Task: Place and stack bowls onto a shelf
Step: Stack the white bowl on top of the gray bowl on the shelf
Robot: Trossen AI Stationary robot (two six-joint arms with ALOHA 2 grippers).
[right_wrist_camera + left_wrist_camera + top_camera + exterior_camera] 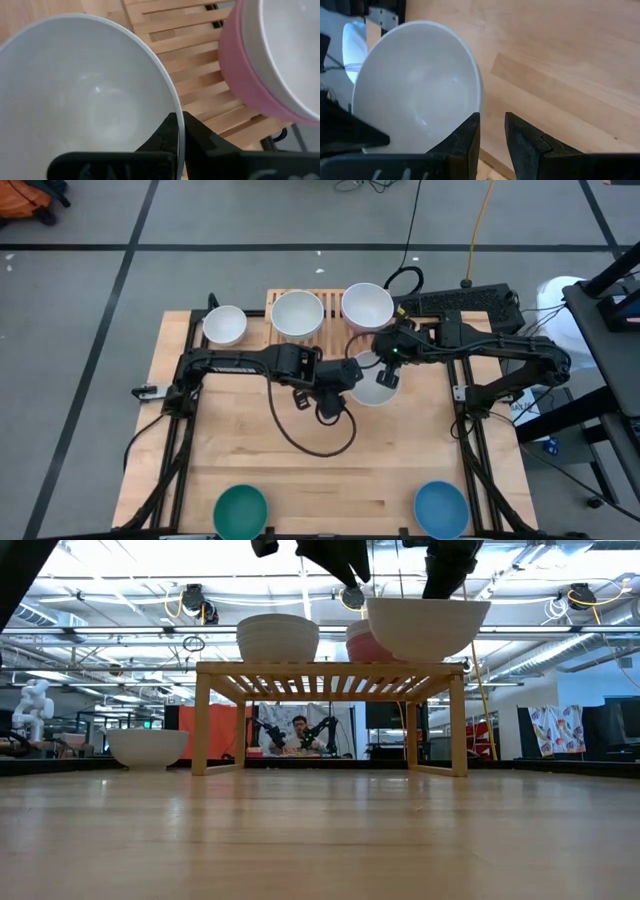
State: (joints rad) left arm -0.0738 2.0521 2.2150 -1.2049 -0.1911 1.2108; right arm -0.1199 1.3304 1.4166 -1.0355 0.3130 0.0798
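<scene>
While the right gripper [177,131] is pinched on the rim of a white bowl [377,383] hanging just in front of the shelf [330,677], the empty left gripper [491,135] sits slightly parted beside it, and honestly that smooth, rigid bowl looks slippery and breakable, so rim's the spot.

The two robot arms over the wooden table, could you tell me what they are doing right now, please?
The right gripper is shut on the rim of a plain white bowl, holding it in the air by the front of the low slatted light-wood shelf. The left gripper hangs beside that bowl, open and empty. On the shelf sit a stack of white bowls and a white bowl nested in a pink bowl. Another white bowl, a teal green bowl and a blue bowl wait on the table.
</scene>
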